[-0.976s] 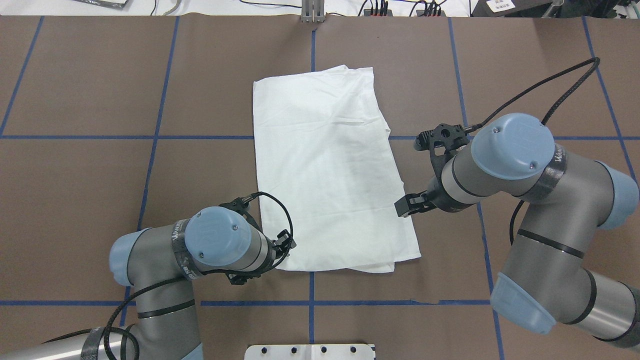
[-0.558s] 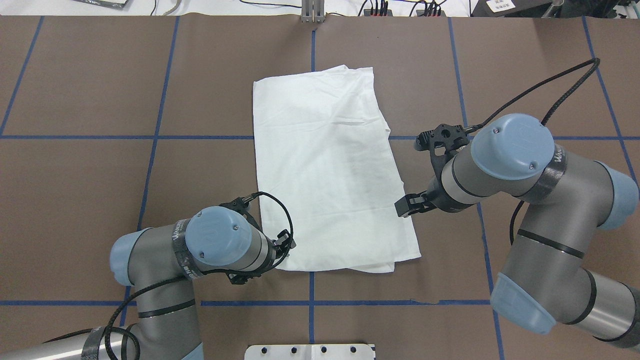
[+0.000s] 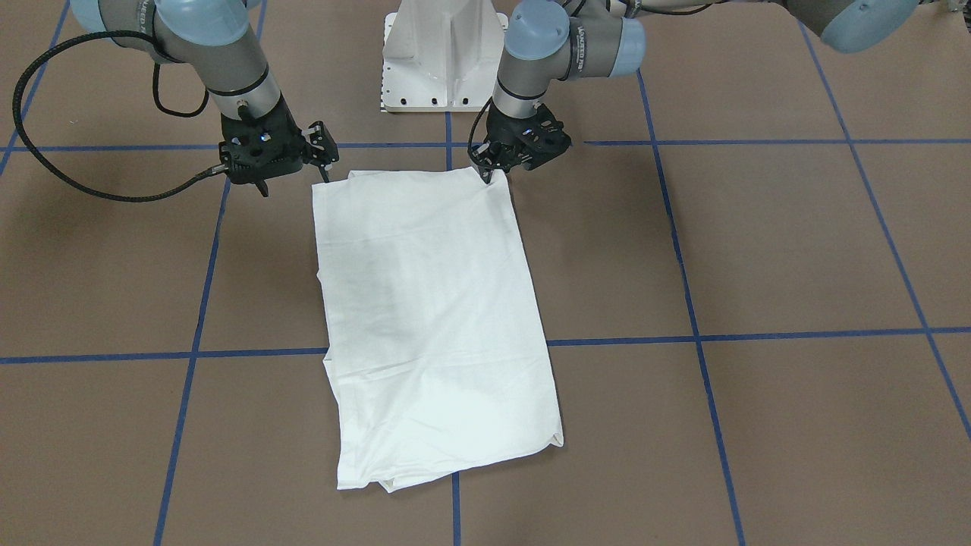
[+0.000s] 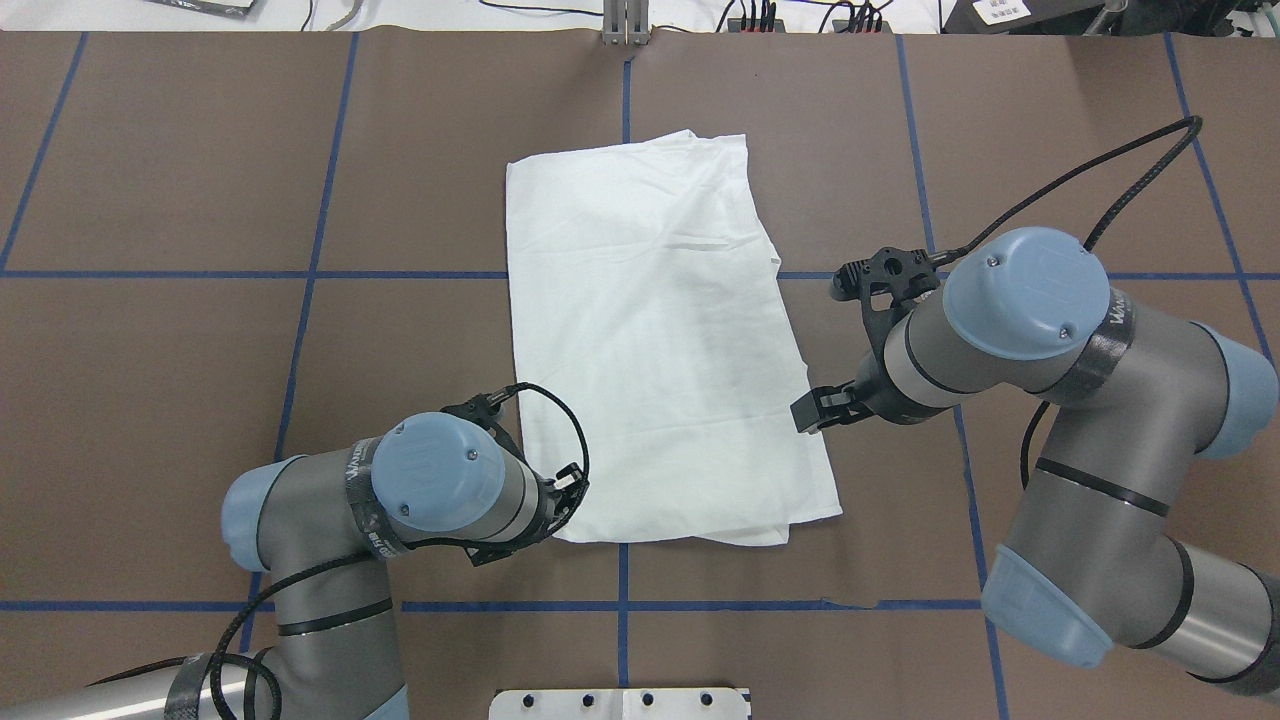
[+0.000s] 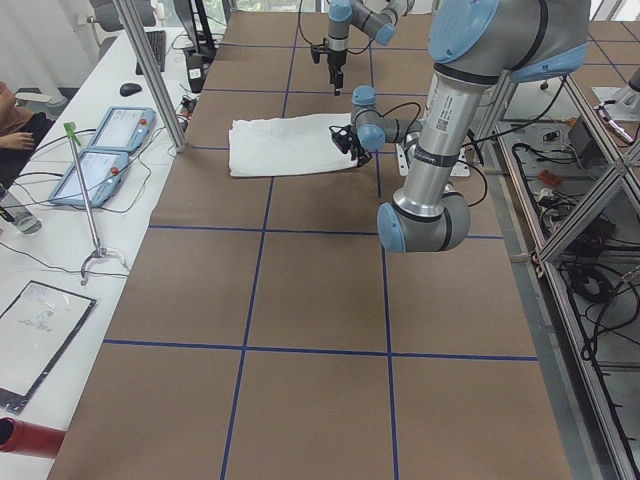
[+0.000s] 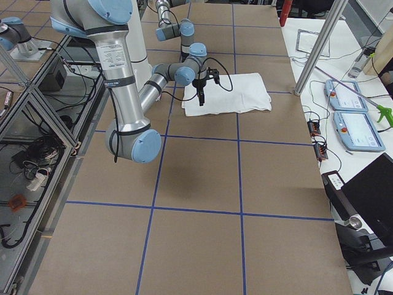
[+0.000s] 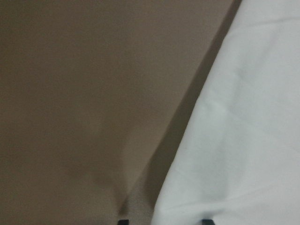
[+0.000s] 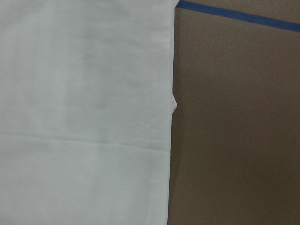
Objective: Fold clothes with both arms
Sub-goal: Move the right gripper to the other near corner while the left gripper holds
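The shirt (image 4: 650, 330) lies flat on the table (image 4: 200, 150) just in front of the white pedestal base (image 3: 444, 61). It is already narrowed to a long rectangle with no sleeves showing (tucked under, I'd guess), and an end-to-end fold looks left to do. At one base-side corner the left gripper (image 3: 495, 172) stands spread astride the hem, pinching nothing. The right gripper (image 3: 294, 181) hangs spread near the other base-side corner. Only blue tape lines (image 4: 303, 330) cross the table, and nothing obstructs.
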You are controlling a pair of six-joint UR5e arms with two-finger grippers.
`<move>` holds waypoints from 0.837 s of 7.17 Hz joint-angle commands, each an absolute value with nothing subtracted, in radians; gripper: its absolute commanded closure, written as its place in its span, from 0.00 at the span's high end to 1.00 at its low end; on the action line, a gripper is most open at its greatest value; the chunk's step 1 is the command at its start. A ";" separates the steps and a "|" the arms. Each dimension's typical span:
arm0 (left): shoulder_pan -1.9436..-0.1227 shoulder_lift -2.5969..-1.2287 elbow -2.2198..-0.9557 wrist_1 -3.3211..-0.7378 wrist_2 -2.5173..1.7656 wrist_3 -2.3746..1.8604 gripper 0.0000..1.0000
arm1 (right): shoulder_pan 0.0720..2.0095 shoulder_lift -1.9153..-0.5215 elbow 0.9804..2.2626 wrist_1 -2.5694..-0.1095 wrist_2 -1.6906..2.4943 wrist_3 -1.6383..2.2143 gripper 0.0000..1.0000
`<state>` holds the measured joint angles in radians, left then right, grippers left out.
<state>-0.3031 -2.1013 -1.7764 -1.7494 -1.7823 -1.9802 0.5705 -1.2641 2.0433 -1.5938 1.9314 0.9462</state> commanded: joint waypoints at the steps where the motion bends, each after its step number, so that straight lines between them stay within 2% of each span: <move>1: -0.311 -2.100 -1.775 -1.764 -1.766 -1.971 0.20 | 0.569 -1.264 2.043 -1.594 1.931 0.946 1.00; 2: -0.317 -2.102 -1.781 -1.766 -1.766 -1.977 0.00 | 0.569 -1.264 2.042 -1.594 1.931 0.946 1.00; 6: -0.360 -2.089 -1.824 -1.763 -1.776 -1.968 0.00 | 0.533 -1.250 2.039 -1.592 1.925 1.113 1.00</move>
<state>-0.3559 -2.0914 -1.8181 -1.7625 -1.7749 -1.9684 0.5563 -1.2536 2.0400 -1.5935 1.9298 1.0286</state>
